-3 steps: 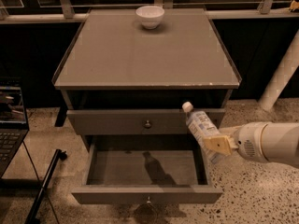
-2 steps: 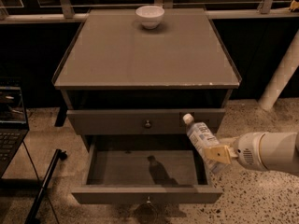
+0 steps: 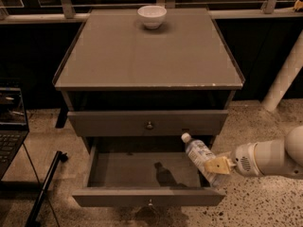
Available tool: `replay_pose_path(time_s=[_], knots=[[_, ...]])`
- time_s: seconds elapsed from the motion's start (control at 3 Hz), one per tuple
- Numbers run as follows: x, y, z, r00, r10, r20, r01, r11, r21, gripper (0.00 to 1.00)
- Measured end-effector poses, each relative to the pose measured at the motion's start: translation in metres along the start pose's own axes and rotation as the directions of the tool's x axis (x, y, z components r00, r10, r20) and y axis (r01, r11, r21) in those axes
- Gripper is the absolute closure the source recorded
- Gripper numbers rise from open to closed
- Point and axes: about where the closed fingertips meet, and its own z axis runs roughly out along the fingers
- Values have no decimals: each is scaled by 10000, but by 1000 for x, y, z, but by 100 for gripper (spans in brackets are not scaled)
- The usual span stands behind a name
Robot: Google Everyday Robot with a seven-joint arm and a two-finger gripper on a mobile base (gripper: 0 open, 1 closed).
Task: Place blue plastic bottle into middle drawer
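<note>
The blue plastic bottle [image 3: 199, 153] is tilted, with its white cap up and to the left, over the right end of the open middle drawer [image 3: 147, 196]. My gripper [image 3: 218, 165] reaches in from the right and is shut on the bottle's lower part. The bottle's base sits low at the drawer's right wall. The drawer is pulled out and nothing lies on its grey floor except the bottle's shadow. The identical grey drawer [image 3: 148, 123] above it is closed.
A white bowl [image 3: 152, 16] stands at the back of the cabinet top [image 3: 147, 56]. A laptop [image 3: 10, 122] and a thin black stand [image 3: 45, 188] are on the left. A white pole [image 3: 284, 74] leans at the right. The floor is speckled stone.
My gripper has carried the bottle downward, from level with the upper drawer front to low over the right end of the open drawer.
</note>
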Motion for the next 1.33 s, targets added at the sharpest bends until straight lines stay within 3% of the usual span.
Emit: replay_pose_path(time_s=[0.33,0.67,1.33], knots=[[10,-6,28,9988,-43,-496,-3,9957,-924,100],[16,-7,66,9979,-87,-641,-62,9734,-2292,100],[16,-11,74,9994,92,-340,-168,9729,-2308,100]])
